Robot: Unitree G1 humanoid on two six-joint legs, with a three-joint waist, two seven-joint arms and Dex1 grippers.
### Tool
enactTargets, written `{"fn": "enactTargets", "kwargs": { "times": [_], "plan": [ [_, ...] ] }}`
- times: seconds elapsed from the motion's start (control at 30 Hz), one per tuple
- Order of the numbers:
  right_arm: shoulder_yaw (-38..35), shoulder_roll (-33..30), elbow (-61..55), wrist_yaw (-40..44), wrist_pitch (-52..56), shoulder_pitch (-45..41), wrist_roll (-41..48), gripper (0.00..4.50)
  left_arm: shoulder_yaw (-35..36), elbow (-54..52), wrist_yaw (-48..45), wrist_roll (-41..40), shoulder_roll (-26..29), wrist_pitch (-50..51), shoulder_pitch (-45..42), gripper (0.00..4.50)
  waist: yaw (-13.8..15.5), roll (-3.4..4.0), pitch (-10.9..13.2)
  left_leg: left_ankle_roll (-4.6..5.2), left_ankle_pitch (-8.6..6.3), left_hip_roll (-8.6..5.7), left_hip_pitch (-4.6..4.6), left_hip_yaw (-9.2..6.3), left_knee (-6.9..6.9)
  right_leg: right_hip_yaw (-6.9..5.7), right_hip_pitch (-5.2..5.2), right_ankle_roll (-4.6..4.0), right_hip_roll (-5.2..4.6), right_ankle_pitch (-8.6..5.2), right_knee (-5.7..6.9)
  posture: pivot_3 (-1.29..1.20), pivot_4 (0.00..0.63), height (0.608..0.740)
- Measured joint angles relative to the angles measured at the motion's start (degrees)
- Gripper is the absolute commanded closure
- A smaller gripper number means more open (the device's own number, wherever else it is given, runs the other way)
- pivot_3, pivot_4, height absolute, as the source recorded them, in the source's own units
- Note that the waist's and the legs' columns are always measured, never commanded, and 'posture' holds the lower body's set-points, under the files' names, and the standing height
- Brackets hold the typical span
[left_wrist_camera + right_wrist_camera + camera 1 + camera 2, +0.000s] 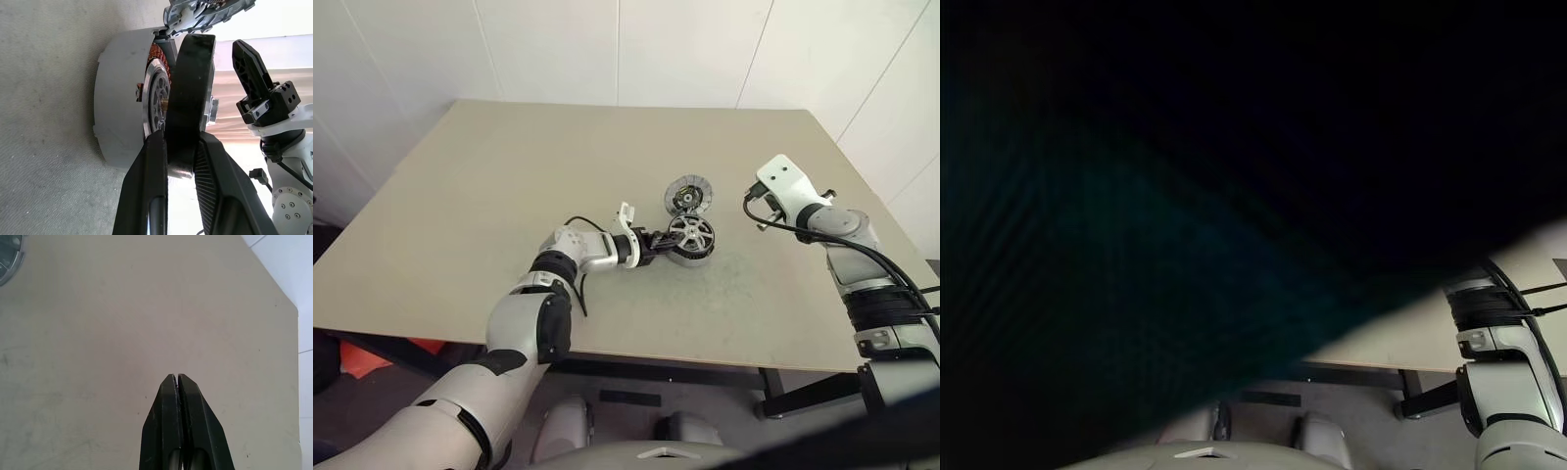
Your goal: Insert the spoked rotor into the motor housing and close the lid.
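Beige tabletop [509, 196] spreads under both my arms in the left eye view. My left gripper [658, 245] reaches in from the left at the middle of the table and meets the spoked rotor [691, 233], a pale silvery wheel that sits at the mouth of the motor housing [690, 257]. The lid [689, 194] stands tilted up just behind the housing, joined at its edge, its dark hub facing me. My right arm is well apart to the right, raised over bare table.

Right eye view: a dark mass covers most of it; a strip of table edge [1410, 343] shows at the lower right.

Left wrist view: my two black fingers [151, 186] are clamped on the rotor's dark rim [188, 98], one to each side. The rotor lies nearly flat, slightly tilted, over the open top of the grey housing [120, 93], with copper-red windings [157, 51] visible between them. I cannot tell how far it has seated. Part of the lid [205, 10] shows past the housing, and my right gripper [254, 81] hangs beyond.

Right wrist view: my right fingers [168, 416] are pressed together, holding nothing, above bare table [122, 308]. A grey round edge [10, 262] peeks in at one corner.
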Motion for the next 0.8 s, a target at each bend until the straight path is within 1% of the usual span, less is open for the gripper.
{"fn": "enactTargets", "kwargs": {
  "times": [0.07, 0.27, 0.37, 0.43, 0.6, 0.67, 0.7, 0.8],
  "plan": [
    [0.00, 0.00, 0.00, -0.02, -0.01, 0.00, 0.00, 4.50, -0.03, 0.00, -0.63, 0.60, -0.10, -0.37, 0.00, 3.36, 0.01, 0.00, 0.00, 0.00, 0.00, 0.00, 0.01, 0.00, 0.00, 0.00, 0.01, 0.00, 0.00, 0.00, 0.00, 0.00, 0.000, 0.740],
    [0.13, 0.28, 0.00, -0.13, -0.15, 0.00, -0.01, 4.50, 0.20, -0.12, -2.26, 1.16, -0.25, -0.23, -0.84, 1.52, 0.13, 0.00, 0.00, 0.00, 0.01, 0.00, 0.19, 0.00, 0.01, 0.00, 0.19, -0.01, -0.01, 0.00, 0.01, 0.00, 0.000, 0.740],
    [0.19, 0.59, 0.00, -0.13, -0.41, -0.02, -0.01, 4.50, 0.13, -0.91, -2.81, 1.27, 0.27, 0.60, -1.01, 1.52, 0.10, 0.00, 0.00, 0.00, 0.05, 0.00, 0.34, 0.00, 0.01, 0.01, 0.29, -0.05, -0.02, 0.03, 0.01, 0.00, 0.000, 0.740],
    [0.17, 0.66, -0.23, 0.00, -0.33, -0.02, 0.10, 4.50, -0.85, -3.27, -4.15, 1.48, 1.84, 2.88, -0.11, 1.52, -0.21, 0.01, 0.03, -0.03, 0.07, 0.01, 0.31, 0.01, -0.01, 0.02, 0.22, -0.05, -0.01, 0.04, 0.07, 0.00, 0.000, 0.740],
    [-0.69, 0.69, -4.23, 1.66, 1.39, -0.37, 1.56, 4.50, -2.38, -14.41, -6.32, 0.96, 6.37, 10.63, 4.28, 1.52, -0.55, 0.09, 0.07, -0.04, 0.08, 0.06, 0.11, 0.03, -0.11, -0.03, -0.02, -0.05, 0.00, 0.03, 0.09, 0.00, 0.000, 0.740],
    [-2.44, 1.25, -7.33, 3.48, 3.18, -1.16, 4.29, 4.50, -2.28, -18.65, -6.18, 0.69, 8.67, 12.82, 7.01, 1.52, -0.58, 0.14, 0.09, -0.01, 0.07, 0.06, 0.04, 0.04, -0.12, -0.03, -0.09, -0.06, -0.01, 0.03, 0.08, 0.00, 0.000, 0.740],
    [-4.10, 2.19, -10.02, 5.29, 4.54, -1.45, 7.16, 4.50, -2.12, -20.74, -6.09, 0.58, 10.01, 13.83, 8.79, 1.52, -0.60, 0.15, 0.10, 0.00, 0.06, 0.07, -0.02, 0.05, -0.15, -0.03, -0.15, -0.06, 0.00, 0.03, 0.07, 0.00, 0.000, 0.740],
    [-5.57, 3.19, -16.11, 10.21, 6.06, -1.66, 13.34, 4.50, -1.49, -24.42, -5.35, 0.34, 12.05, 15.36, 11.75, 1.52, -0.18, 0.17, 0.11, 0.02, 0.05, 0.07, -0.17, -0.01, -0.12, -0.12, -0.23, -0.06, -0.01, 0.03, 0.05, 0.00, 0.000, 0.740]
  ]
}}
